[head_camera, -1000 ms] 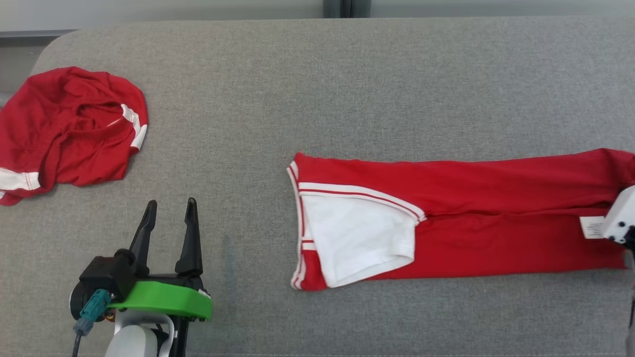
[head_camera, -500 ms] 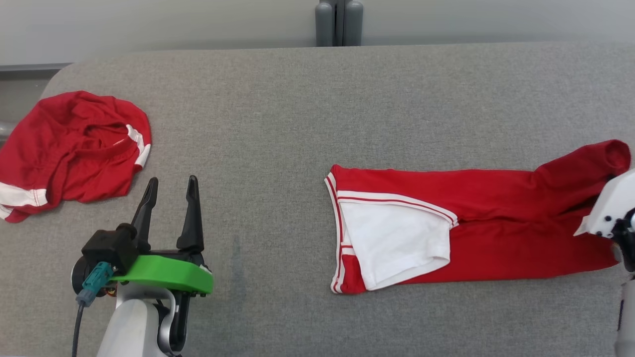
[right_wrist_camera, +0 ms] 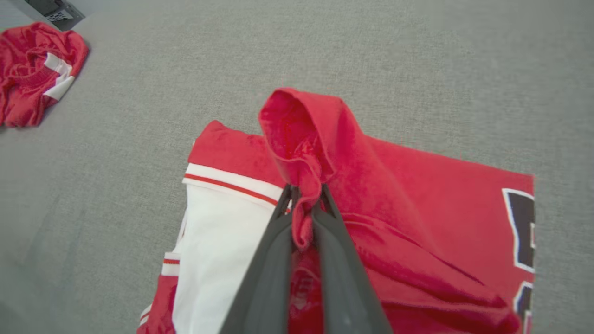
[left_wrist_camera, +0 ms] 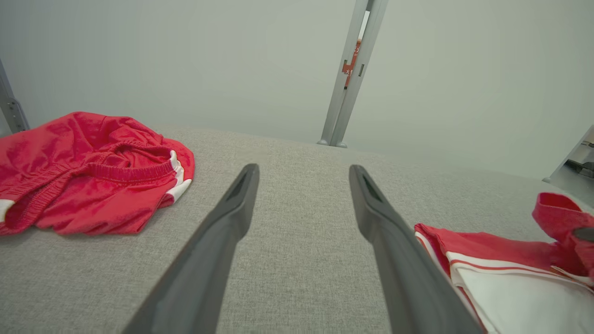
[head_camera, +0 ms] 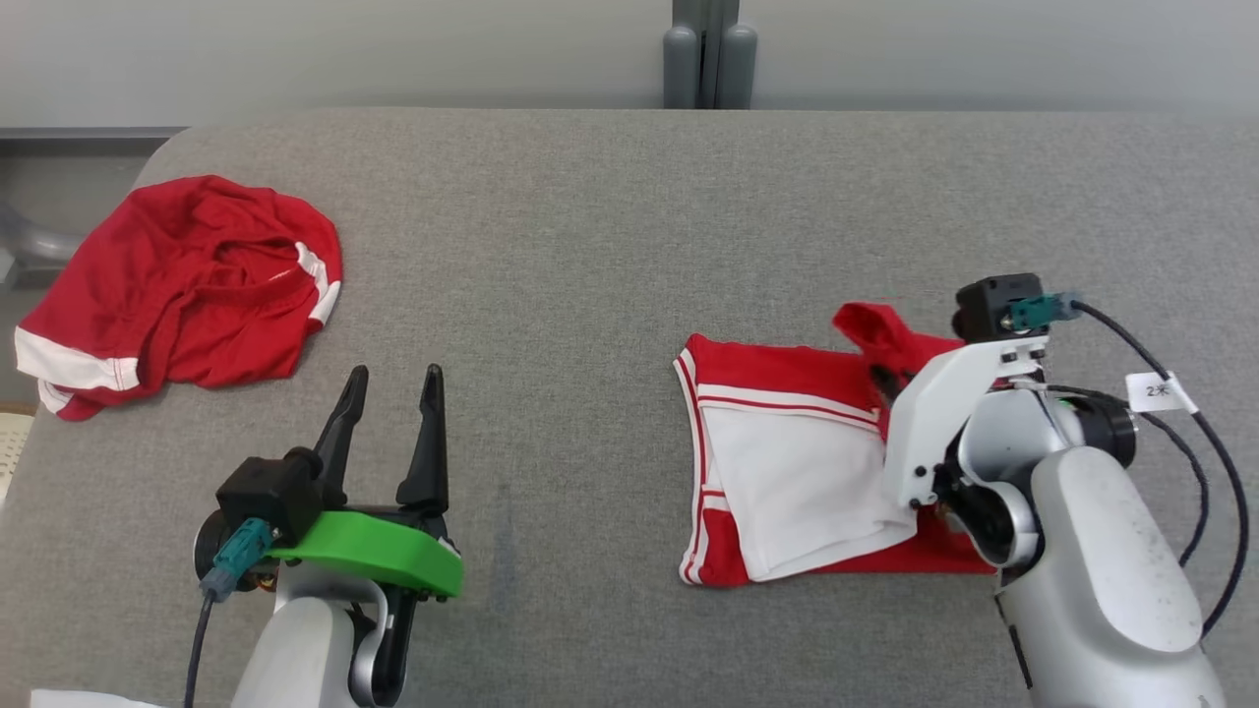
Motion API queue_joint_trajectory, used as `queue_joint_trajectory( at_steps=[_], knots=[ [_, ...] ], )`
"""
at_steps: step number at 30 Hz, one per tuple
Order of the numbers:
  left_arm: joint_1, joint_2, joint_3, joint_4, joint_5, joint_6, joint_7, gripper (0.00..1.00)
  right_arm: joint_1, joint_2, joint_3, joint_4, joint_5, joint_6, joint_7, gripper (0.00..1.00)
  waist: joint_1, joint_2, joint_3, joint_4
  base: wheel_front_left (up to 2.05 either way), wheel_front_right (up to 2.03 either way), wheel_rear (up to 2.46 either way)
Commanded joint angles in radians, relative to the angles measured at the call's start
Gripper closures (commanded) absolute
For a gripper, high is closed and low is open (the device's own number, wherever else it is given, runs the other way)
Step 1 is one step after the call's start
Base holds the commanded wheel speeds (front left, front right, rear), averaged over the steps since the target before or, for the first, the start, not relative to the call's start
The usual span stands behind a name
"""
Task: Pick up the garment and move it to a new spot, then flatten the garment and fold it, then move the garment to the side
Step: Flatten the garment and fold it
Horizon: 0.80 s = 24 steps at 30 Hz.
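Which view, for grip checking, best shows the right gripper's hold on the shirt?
Right wrist view: right gripper shut on the shirt, fold raised. Head view: mount mostly covers it. Left wrist view: fold at right.

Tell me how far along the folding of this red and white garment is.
Done: the garment lies flattened on the grey surface, white sleeve folded in. In hand: the right gripper is shut on its red end, lifted over the body for the crosswise fold. To do: lay that fold down, then move it aside. The left gripper is open, apart from it.
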Motion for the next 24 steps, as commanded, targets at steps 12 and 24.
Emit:
queue_joint_trajectory(
  at_steps=[12,24],
  knots=[
    [-0.04,-0.003,-0.02,0.006,-0.011,-0.003,-0.003,0.0,-0.113,-0.001,0.196,0.237,0.163,0.0,-0.139,1.0,0.0,0.0,0.033,0.058,0.0,0.0,0.0],
    [-0.033,-0.005,-0.002,0.016,-0.002,-0.003,-0.003,0.0,-0.192,-0.001,0.304,0.359,0.455,0.0,-0.3,0.0,0.0,0.0,0.03,0.046,0.0,0.0,0.0]
  ],
)
